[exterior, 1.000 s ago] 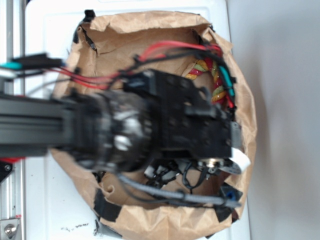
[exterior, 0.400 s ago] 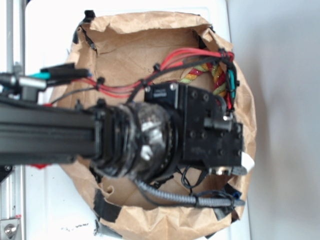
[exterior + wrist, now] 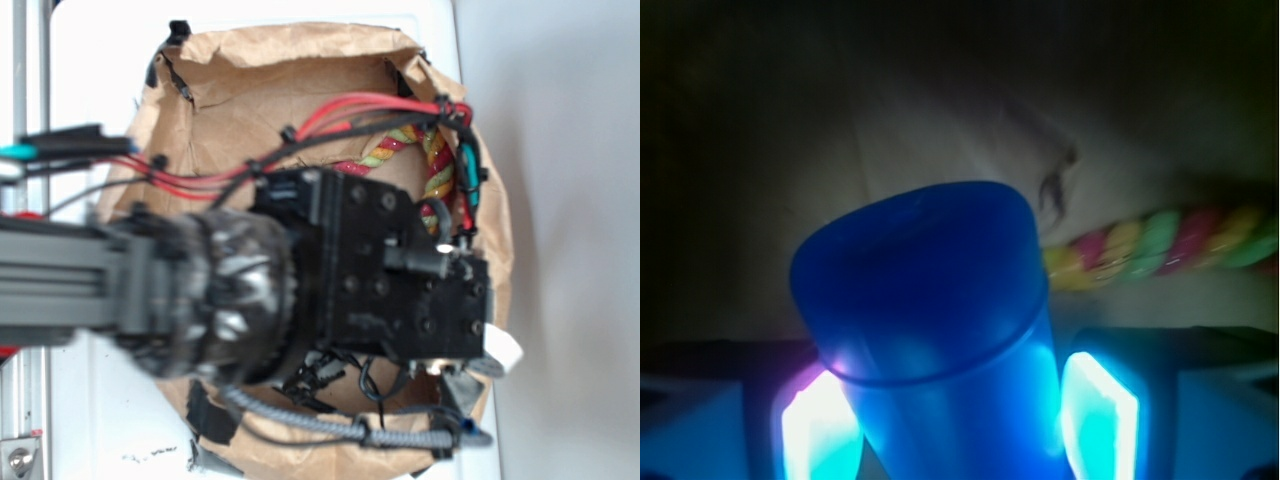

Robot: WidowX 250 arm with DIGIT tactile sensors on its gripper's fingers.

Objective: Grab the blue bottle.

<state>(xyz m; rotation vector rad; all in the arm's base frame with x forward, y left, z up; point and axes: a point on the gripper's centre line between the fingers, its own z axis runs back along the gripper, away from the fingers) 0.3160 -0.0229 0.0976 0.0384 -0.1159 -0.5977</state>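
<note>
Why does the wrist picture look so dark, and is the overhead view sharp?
Wrist view: dim, inside the brown paper bag; only the small bright-blue plastic bottle, glowing finger pads and colourful twisted rope show clearly. Exterior view: the black arm is motion-blurred and hides the bottle.

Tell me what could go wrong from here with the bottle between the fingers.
1. The blue bottle sits between the glowing pads, but the contact is not clearly visible, so its smooth body may slip on lifting.
2. The twisted rope lies just beyond it and could get dragged along.
3. In the exterior view the arm hides the bottle inside the paper bag, so only the wrist view can confirm the grip.
</note>
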